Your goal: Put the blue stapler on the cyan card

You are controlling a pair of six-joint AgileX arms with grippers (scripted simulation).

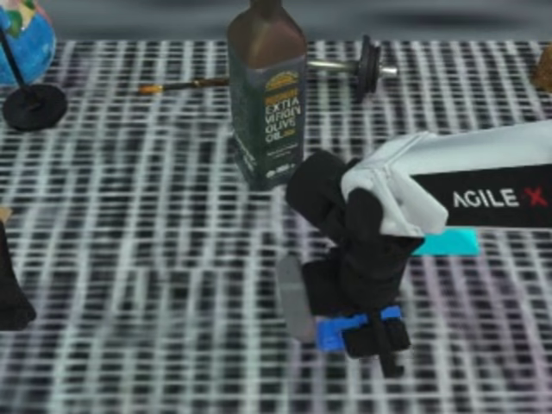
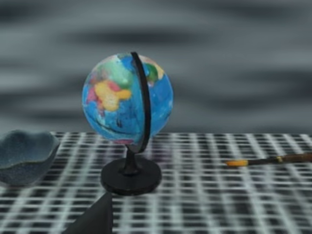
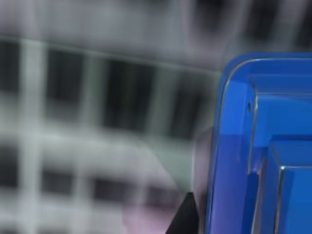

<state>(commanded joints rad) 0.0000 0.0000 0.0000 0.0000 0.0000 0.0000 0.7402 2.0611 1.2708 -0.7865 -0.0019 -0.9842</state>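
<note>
Counting gives one blue stapler [image 1: 355, 329], one cyan card [image 1: 448, 242], one olive oil bottle [image 1: 266, 95], one globe [image 2: 127, 100], one bowl [image 2: 25, 156], one dumbbell [image 1: 362, 65] and one thin brush with an orange tip [image 1: 183, 84] on the black-and-white checked table [image 1: 129, 259]; the stapler is low in the top view, a little right of centre, with the right gripper [image 1: 379, 338] directly over it and dark fingers [image 1: 390, 345] on either side of its body, so it looks clasped, though whether it is lifted off the table cannot be told; the right wrist view is filled on one side by the stapler's blue casing [image 3: 263, 146], very close; the card is up and to the right of the stapler, apart from it, mostly hidden under the white right arm [image 1: 457, 177]; the bottle stands upright behind them; the left arm [image 1: 10, 289] sits parked at the table's left edge, its hand's state cannot be told.
</note>
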